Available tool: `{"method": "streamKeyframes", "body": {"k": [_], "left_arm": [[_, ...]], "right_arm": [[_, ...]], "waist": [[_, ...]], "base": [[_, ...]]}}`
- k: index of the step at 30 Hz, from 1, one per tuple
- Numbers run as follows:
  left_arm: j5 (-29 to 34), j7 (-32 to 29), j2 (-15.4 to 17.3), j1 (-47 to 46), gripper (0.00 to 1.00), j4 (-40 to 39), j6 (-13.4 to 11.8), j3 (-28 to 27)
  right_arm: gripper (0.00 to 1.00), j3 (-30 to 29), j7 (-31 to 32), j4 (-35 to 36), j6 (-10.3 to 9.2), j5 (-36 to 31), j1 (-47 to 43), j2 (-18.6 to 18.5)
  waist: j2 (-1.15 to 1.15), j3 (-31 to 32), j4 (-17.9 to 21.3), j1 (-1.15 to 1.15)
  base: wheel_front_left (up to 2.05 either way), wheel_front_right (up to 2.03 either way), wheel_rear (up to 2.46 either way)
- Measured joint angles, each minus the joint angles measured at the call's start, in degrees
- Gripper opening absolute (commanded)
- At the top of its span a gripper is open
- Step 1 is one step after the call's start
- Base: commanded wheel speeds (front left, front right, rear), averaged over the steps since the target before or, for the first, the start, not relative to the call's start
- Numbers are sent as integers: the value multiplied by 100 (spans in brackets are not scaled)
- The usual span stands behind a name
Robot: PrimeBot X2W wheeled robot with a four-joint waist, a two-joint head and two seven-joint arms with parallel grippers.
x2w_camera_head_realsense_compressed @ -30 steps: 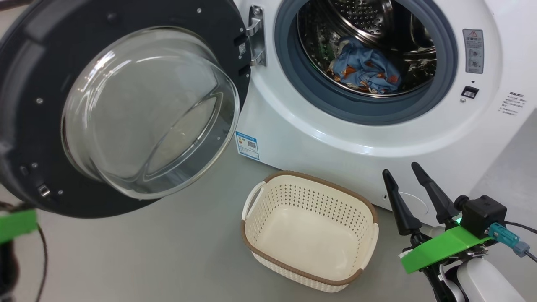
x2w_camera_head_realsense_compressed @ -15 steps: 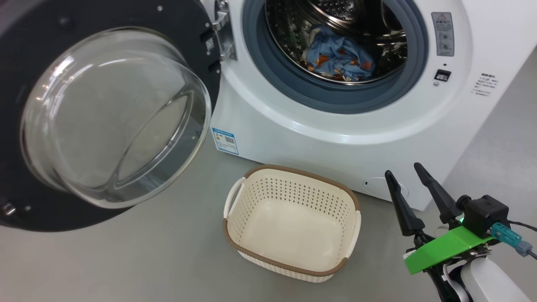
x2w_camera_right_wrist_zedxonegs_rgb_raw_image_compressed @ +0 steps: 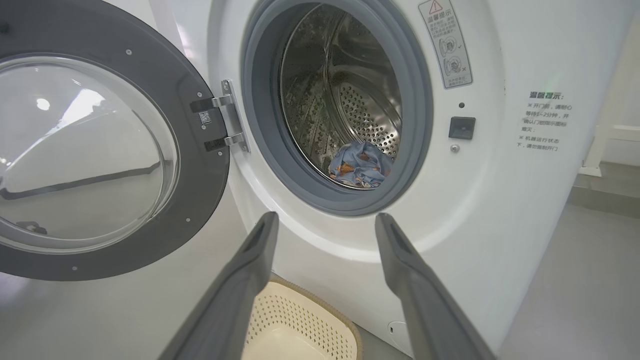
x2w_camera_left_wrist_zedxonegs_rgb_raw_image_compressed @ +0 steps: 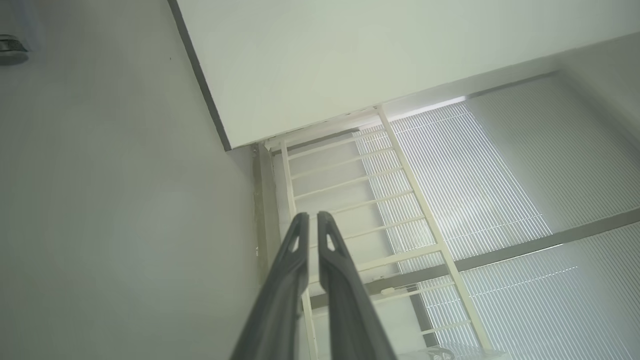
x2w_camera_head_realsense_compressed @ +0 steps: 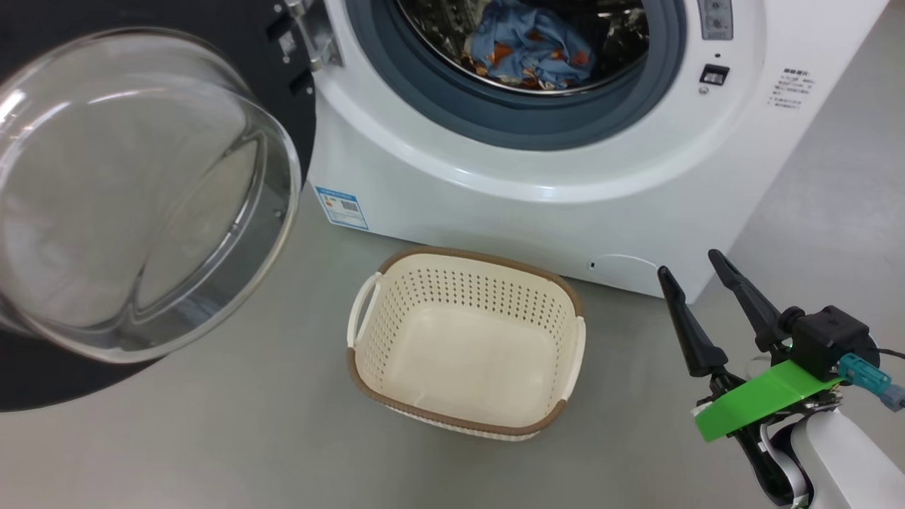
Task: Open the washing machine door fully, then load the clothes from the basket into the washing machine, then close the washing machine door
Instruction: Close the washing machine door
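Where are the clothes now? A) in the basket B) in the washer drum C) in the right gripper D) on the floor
B: the clothes lie inside the drum of the washing machine, and the basket shows a bare bottom.

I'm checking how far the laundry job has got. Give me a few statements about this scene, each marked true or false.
1. The basket is empty. True.
2. The clothes lie on the floor beside the basket. False: they lie inside the drum of the washing machine.
3. The washing machine door is shut. False: it stands swung open at the machine's left.
4. The right gripper is open and holds nothing. True.
5. The left gripper is spread wide. False: its fingers are shut together, with nothing between them.
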State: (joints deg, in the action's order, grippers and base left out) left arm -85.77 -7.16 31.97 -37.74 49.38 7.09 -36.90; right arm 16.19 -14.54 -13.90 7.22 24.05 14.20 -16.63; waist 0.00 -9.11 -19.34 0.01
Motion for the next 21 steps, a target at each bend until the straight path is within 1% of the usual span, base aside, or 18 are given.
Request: {"method": "streamKeyframes", "body": {"k": [4, 12, 21], "left_arm": [[-152, -100, 142, -23, 0, 405, 0, -146], [-325, -272, 234, -134, 0, 935, 0, -316], [-403, -702, 274, -247, 0, 1212, 0, -255]], "right_arm": [[100, -5, 0, -4, 1, -54, 70, -25], [100, -41, 0, 12, 1, -92, 122, -108], [100, -138, 0, 43, 1, -166, 193, -127]], "waist": [[0, -153, 103, 0], [0, -395, 263, 0], [0, -598, 300, 0]], "base": [[0, 0, 0], [0, 0, 0], [0, 0, 0]]}}
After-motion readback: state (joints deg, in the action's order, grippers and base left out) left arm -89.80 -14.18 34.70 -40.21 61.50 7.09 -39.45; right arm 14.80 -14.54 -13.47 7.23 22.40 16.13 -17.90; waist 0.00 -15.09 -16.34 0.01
